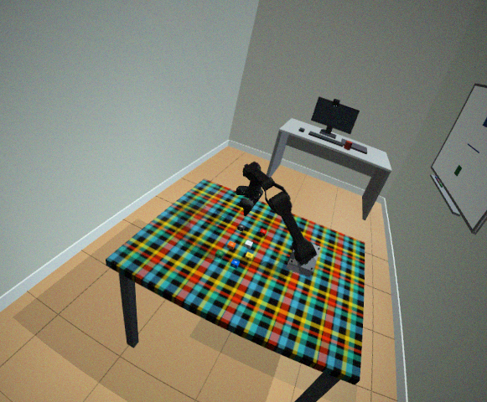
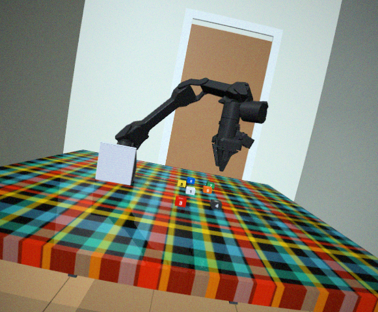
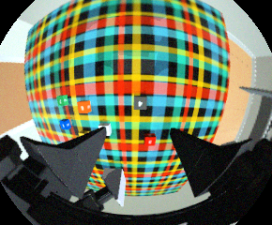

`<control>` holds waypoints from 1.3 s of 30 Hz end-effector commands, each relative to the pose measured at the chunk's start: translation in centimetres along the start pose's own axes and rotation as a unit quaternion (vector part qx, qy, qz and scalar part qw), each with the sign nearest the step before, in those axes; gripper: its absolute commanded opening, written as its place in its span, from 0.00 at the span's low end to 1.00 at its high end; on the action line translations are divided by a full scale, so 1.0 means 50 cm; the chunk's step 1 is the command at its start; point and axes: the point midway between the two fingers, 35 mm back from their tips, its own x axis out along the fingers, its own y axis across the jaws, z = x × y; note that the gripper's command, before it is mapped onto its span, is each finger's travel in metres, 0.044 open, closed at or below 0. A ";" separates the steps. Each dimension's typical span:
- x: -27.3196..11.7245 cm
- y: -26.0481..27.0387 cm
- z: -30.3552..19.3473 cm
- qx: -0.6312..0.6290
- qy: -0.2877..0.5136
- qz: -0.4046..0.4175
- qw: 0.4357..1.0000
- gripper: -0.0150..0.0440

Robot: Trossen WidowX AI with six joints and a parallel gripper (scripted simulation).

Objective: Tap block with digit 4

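The dark grey block (image 1: 240, 227) (image 2: 215, 204) (image 3: 141, 103) shows the digit 4 in the exterior view. It lies flat on the table, apart from the other blocks. My gripper (image 1: 246, 213) (image 2: 221, 169) (image 3: 139, 130) is open and empty, high above the table. In the wrist view the grey block lies ahead of the gap between the fingertips, near the middle of the picture. The red block (image 1: 262, 231) (image 2: 180, 201) (image 3: 149, 141) shows a 3 and is seen between the fingers, far below them.
The white block (image 1: 249, 244) (image 2: 190, 190) shows a 1. The orange block (image 1: 231, 244) (image 2: 207, 189) (image 3: 83, 107), green block (image 1: 220, 253) (image 3: 62, 100), blue block (image 1: 235, 263) (image 2: 190, 180) (image 3: 66, 124) and yellow block (image 1: 249, 255) (image 2: 181, 183) stand near it.
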 end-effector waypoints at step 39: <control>0.159 -0.010 0.004 -0.005 -0.002 -0.002 1.000 0.29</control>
